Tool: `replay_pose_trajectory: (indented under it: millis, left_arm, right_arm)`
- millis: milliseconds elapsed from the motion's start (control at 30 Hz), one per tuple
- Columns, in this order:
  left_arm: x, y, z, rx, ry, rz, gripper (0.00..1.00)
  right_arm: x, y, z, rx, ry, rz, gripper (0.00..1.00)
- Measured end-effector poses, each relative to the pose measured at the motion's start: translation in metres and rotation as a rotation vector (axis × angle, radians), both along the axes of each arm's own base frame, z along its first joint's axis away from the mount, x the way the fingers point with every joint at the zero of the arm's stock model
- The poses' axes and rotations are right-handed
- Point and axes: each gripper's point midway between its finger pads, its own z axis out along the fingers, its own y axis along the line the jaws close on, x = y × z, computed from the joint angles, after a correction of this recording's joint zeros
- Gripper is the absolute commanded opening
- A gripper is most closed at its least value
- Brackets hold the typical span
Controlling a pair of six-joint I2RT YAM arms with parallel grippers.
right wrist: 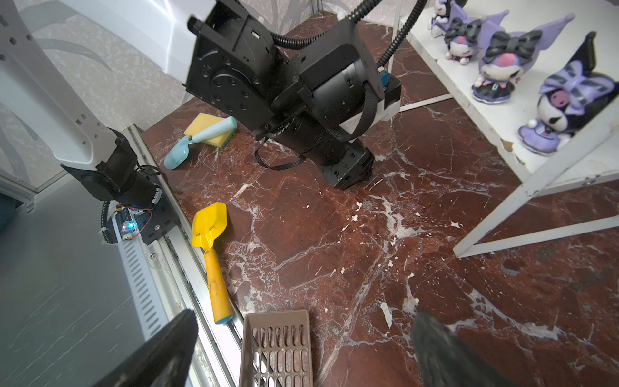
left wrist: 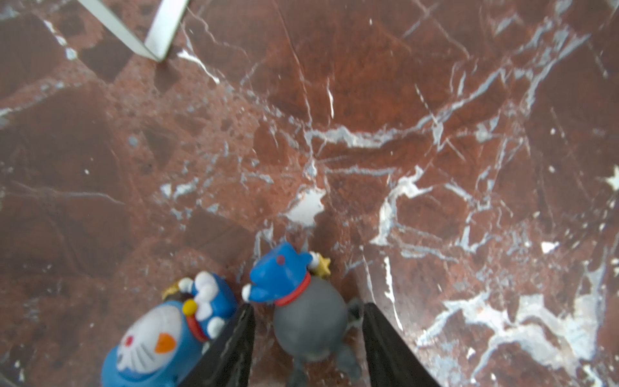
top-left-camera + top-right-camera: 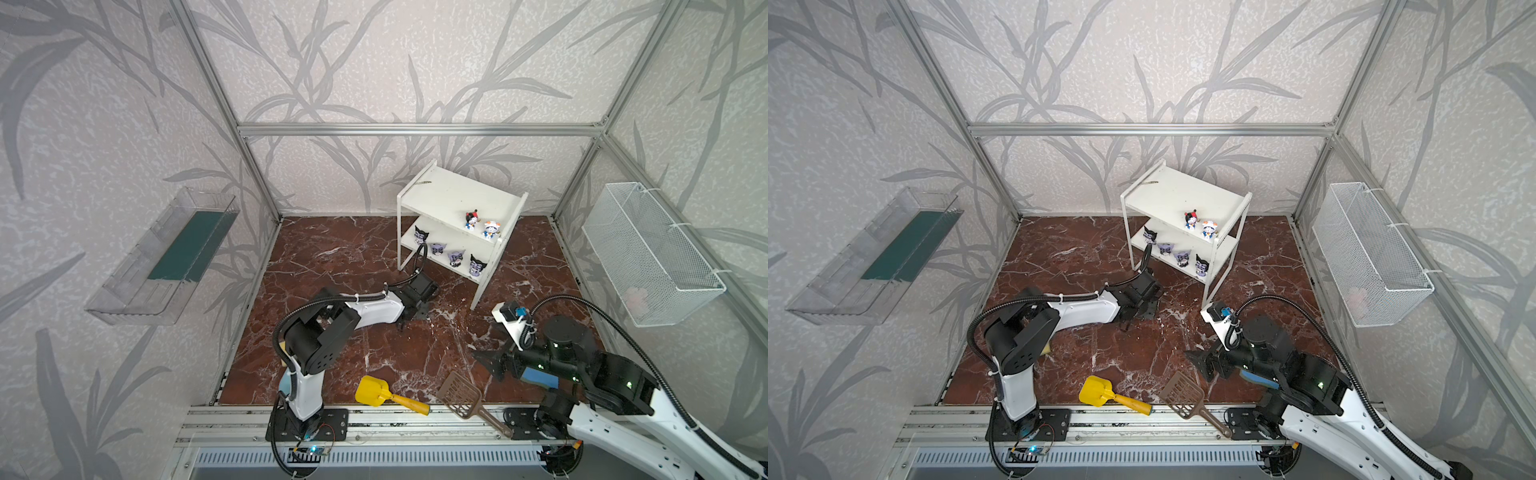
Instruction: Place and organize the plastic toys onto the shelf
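Observation:
Two plastic toys lie on the red marble floor in the left wrist view: a grey-headed one [image 2: 310, 321] and a blue-headed one [image 2: 157, 338] beside it. My left gripper [image 2: 307, 306] is open and straddles the grey-headed toy, with a narrow gap on each side. Both top views hide these toys under that gripper [image 3: 409, 320]. The white shelf [image 3: 449, 195] carries a red-black-headed toy [image 3: 471, 219] and an orange-white-headed toy [image 3: 491, 229] on top, and several purple-black toys [image 3: 456, 257] below. My right gripper [image 3: 488, 365] hangs open and empty near the front.
A yellow scoop [image 3: 374, 390] and a brown slotted scoop [image 3: 461, 392] lie at the front edge, the brown one under my right gripper [image 1: 303, 318]. A sponge [image 1: 207, 130] and pale blue spoon [image 1: 187, 149] lie front left. Wire basket [image 3: 648, 249] and clear tray [image 3: 166, 253] hang on the walls.

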Motion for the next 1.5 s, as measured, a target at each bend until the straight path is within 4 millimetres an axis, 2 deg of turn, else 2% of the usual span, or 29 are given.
replay_pose_trajectory:
  millis: [300, 433, 600, 767, 967, 1133, 1200, 1400, 1500]
  left_arm:
    - [0.008, -0.003, 0.0, -0.052, -0.051, 0.004, 0.31]
    - [0.004, -0.003, -0.001, -0.078, -0.058, -0.01, 0.27]
    - [-0.018, 0.006, 0.0, -0.12, -0.041, -0.05, 0.24]
    - [-0.044, 0.015, 0.01, -0.166, -0.033, -0.089, 0.24]
    - [-0.086, 0.001, 0.027, -0.178, -0.013, -0.222, 0.23]
    - [-0.132, 0.003, 0.024, -0.009, 0.038, -0.326, 0.2]
    - [-0.141, 0.008, 0.022, 0.09, 0.052, -0.343, 0.18]
    - [-0.142, 0.018, 0.023, 0.384, 0.022, -0.346, 0.2]
    - [-0.144, 0.016, 0.018, 0.522, 0.007, -0.364, 0.2]
  right_arm:
    - [0.0, 0.0, -0.003, -0.005, 0.005, 0.0, 0.99]
    - [0.0, 0.0, -0.003, -0.005, 0.005, 0.0, 0.99]
    - [0.0, 0.0, -0.004, -0.006, 0.005, 0.0, 0.99]
    - [0.0, 0.001, -0.005, -0.008, 0.008, 0.0, 0.99]
    - [0.002, 0.003, -0.005, 0.004, 0.014, -0.009, 0.99]
    - [0.014, -0.004, -0.021, -0.028, 0.057, -0.11, 0.99]
    - [0.021, -0.012, -0.026, -0.04, 0.066, -0.182, 0.99]
    - [0.033, -0.046, -0.024, -0.018, 0.039, -0.389, 0.99]
    - [0.034, -0.063, -0.02, 0.003, 0.02, -0.471, 0.99]
